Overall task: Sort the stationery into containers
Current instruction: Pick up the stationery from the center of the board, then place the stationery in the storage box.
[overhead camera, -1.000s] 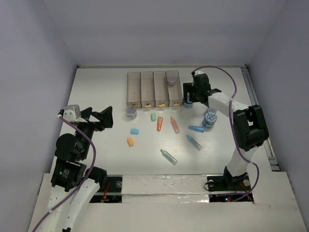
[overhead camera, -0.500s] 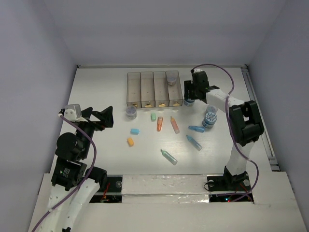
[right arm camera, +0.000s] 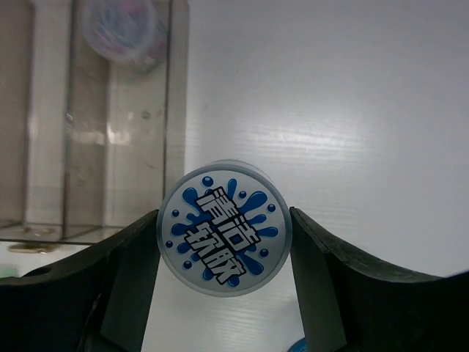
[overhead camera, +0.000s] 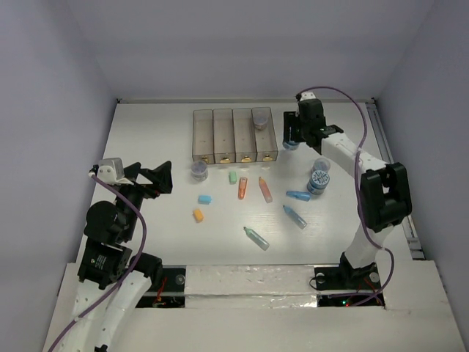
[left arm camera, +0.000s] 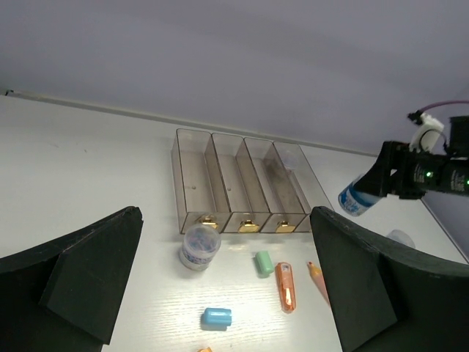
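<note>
My right gripper (right arm camera: 225, 242) is shut on a round jar (right arm camera: 225, 227) with a blue splash lid. It holds the jar in the air just right of the row of four translucent bins (overhead camera: 223, 136); the held jar also shows in the top view (overhead camera: 291, 144) and left wrist view (left arm camera: 355, 199). Another jar (overhead camera: 260, 119) sits in the far end of the rightmost bin. My left gripper (overhead camera: 157, 180) is open and empty at the table's left. Loose markers and erasers lie in front of the bins.
A jar (overhead camera: 198, 170) stands before the leftmost bin. Another jar (overhead camera: 318, 180) stands at the right. Green eraser (overhead camera: 233, 177), orange marker (overhead camera: 242, 188), pink marker (overhead camera: 264, 189), blue eraser (overhead camera: 205, 199), orange eraser (overhead camera: 198, 215), two blue markers (overhead camera: 297, 195) and a teal marker (overhead camera: 256, 237) lie mid-table.
My right gripper has risen and moved toward the back with the jar, from the bins' front right corner to beside the rightmost bin. The left arm has not moved.
</note>
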Controlling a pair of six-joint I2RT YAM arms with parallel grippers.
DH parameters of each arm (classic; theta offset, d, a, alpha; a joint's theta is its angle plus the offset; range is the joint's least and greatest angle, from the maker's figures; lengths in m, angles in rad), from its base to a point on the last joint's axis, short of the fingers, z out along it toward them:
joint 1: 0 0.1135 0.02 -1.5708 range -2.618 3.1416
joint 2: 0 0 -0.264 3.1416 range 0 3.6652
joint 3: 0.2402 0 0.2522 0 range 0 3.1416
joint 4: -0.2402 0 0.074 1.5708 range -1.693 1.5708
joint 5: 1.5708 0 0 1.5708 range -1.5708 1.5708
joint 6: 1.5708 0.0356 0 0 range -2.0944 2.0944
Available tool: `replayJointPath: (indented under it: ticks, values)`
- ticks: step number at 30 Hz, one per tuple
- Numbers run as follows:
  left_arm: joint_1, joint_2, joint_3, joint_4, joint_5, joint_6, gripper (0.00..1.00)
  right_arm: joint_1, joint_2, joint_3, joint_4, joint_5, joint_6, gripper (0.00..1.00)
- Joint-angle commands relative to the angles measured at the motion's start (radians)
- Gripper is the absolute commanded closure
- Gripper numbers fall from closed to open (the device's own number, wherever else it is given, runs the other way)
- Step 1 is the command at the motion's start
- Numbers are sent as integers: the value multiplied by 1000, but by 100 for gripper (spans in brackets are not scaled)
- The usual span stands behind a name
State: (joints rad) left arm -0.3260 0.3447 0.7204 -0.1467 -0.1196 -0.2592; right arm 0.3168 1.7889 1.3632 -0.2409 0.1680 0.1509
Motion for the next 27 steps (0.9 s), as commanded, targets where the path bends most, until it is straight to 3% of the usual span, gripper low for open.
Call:
replayJointPath:
  ticks: [1,9,16,27]
  values:
    - [-4,2,22,53,14,6,1,42,-57,118,87,-38,-36,55]
    - [-4,-1,20,52,12,5,1,128,131,409,94,-160,-33,55]
    - [-4,-3,22,52,14,6,1,171,352,715,37,-162,-80,55]
    - [-4,5,22,52,12,9,1,191,573,936,-11,-142,-119,54]
